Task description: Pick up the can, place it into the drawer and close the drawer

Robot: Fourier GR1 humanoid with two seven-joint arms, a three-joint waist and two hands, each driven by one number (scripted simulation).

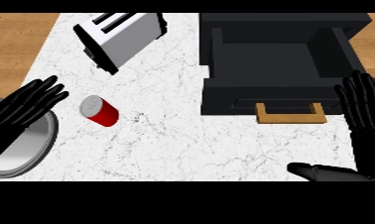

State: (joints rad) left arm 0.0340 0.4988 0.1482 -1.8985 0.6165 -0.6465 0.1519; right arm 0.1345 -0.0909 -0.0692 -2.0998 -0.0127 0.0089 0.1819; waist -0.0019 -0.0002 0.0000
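My left hand (29, 106): at the view's left edge, fingers straight and close together, holding nothing; the fingertips point up and to the right, toward the can, and stop just short of it.
My right hand (360, 106): at the view's right edge, resting with fingers straight and pointing up, thumb stretched out to the left near the lower edge; it is wide and holds nothing.
Red cylindrical metal can with a silver end (100, 111): standing upright on the counter, silver end on top, just beside my left fingertips and well apart from the drawer.
Black box-shaped drawer (227, 94): at the upper right, pulled out, its dark inside in view.
Light wooden bracket-shaped handle (290, 119): on the drawer's front face, near my right hand.
Silver and black two-slot toaster (124, 37): at the upper left, set at an angle, above the can.
Round grey metal plate (36, 146): at the lower left, partly under my left hand.
White marble counter (176, 134): bears all of the above.
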